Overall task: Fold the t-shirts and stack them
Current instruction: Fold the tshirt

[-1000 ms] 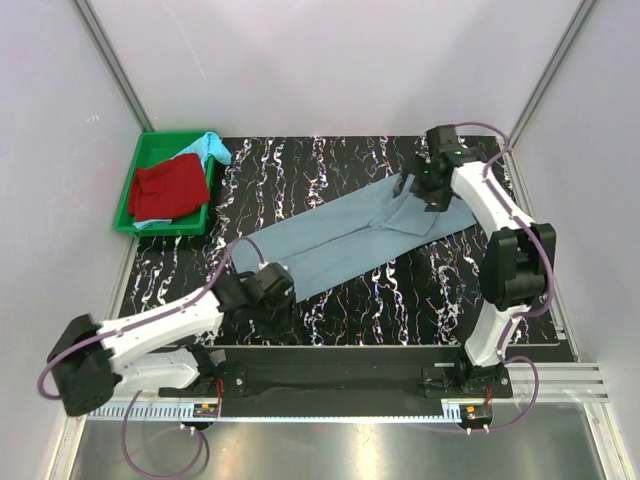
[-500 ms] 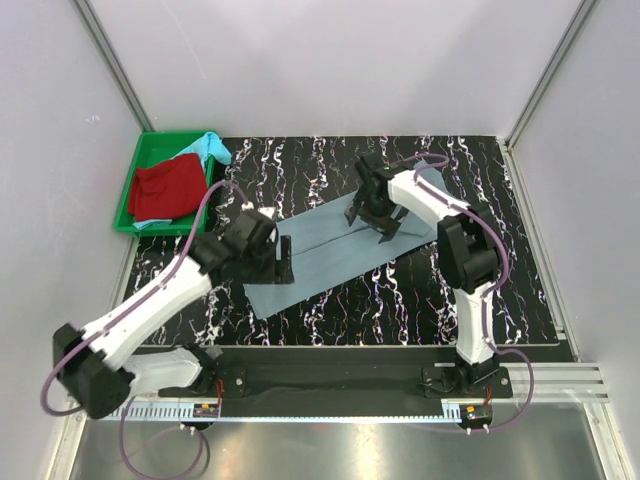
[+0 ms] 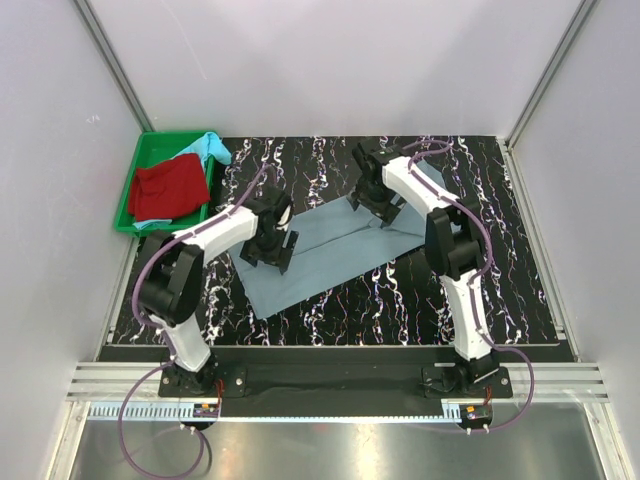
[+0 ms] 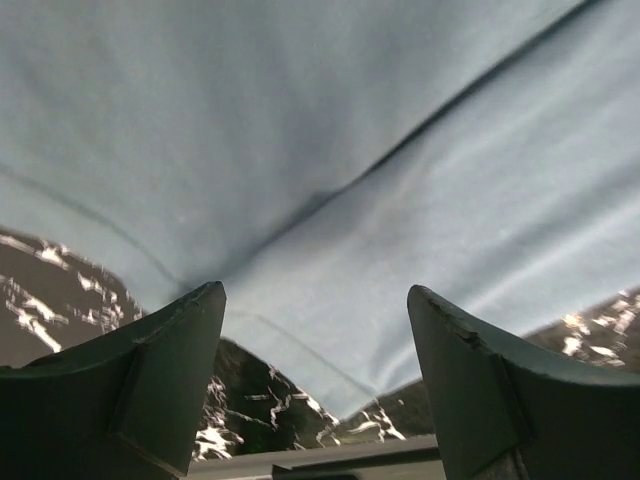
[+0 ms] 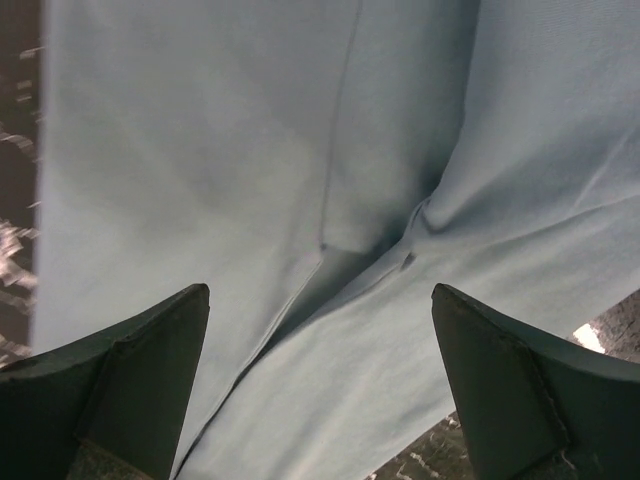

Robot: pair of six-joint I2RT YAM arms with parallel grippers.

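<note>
**Shirt lies slantwise beneath both arms**

The grey-blue t-shirt (image 3: 330,250) lies on the bench (image 3: 400,300), its long axis running near-left to far-right. The left jaws hang over its near-left end, the right jaws toward its far-right end. Both gape wide, holding nothing.

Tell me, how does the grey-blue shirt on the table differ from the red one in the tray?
The grey-blue t-shirt lies smoothed flat on the black marbled table, while the red t-shirt sits rumpled in the green tray. The grey-blue t-shirt also covers far more area than the red t-shirt. Both are plain, single-coloured cloth.
</note>
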